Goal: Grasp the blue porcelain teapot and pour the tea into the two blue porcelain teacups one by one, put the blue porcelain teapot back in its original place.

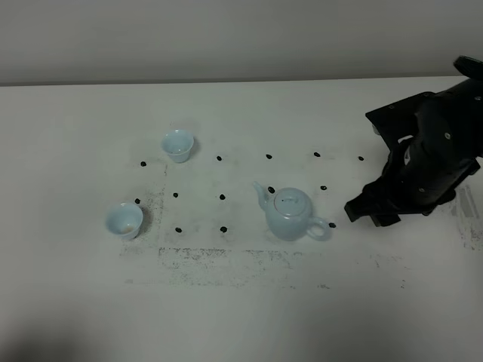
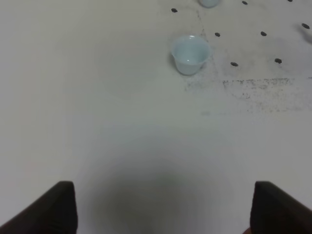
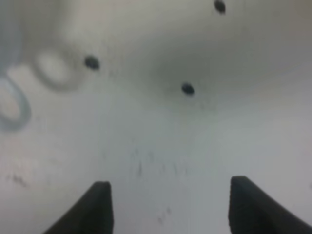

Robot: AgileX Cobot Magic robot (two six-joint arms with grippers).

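The right gripper (image 3: pixel 169 200) stands partly open, empty; the blue porcelain teapot (image 1: pixel 290 215) sits on the bench (image 1: pixel 75 317) near it, handle (image 1: pixel 319 228) toward it. The left gripper (image 2: pixel 165 207) is open too, one teacup (image 2: pixel 190 53) ahead.

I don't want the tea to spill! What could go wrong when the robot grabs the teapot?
The right pincer is open beside the teapot's thin loop handle; it might bump it and shove the pot instead of gripping. The lid may slide off when the pot is tipped. The cups are tiny, so tea may miss.
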